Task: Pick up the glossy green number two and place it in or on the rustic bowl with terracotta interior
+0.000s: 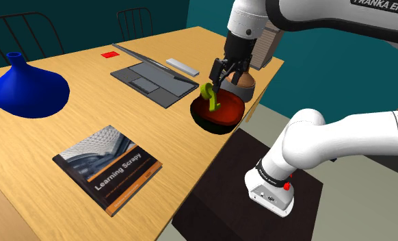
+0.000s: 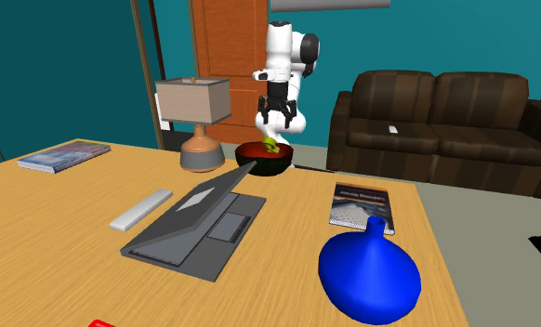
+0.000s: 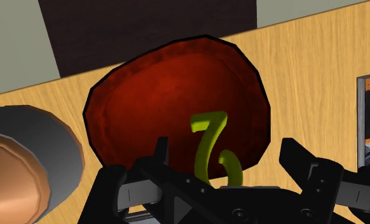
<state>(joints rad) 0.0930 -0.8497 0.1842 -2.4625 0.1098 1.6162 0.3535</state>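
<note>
Nearest in the shoulder view, the dark box stand (image 1: 221, 185) sits against the edge of a pale, wood-grained surface (image 1: 74, 130), on a grey floor (image 1: 269, 113). A book (image 1: 107, 169) with a dark glossy cover lies flat near the surface's front edge. Further in, toward that view's left, stands a deep blue vase (image 1: 28, 89). It is smooth and shiny, a wide cone under a narrow neck.

Toward the right edge sits the bowl (image 1: 217, 127), round, with a black outside and a matt brick-red inside. The two (image 1: 210, 96), glossy yellow-green, stands upright inside the bowl. The tool (image 1: 223, 77) hangs just above it. In the wrist view its fingers stand wide apart on either side of the two without touching it, so the tool holds nothing.

Just behind the bowl is a lamp (image 2: 192, 100) with a boxy beige shade and a rounded brown and grey base. In the middle of the surface a grey laptop (image 1: 153, 80) lies partly open, its lid leaning over the keyboard. A white bar (image 1: 182, 66) lies beside it and a small red square (image 1: 109, 55) beyond.

Farthest off is a teal wall (image 1: 88, 20). The second exterior view, facing the arm, shows a brown panelled door (image 2: 227, 46) behind it and a dark brown cushioned sofa (image 2: 436, 116).
</note>
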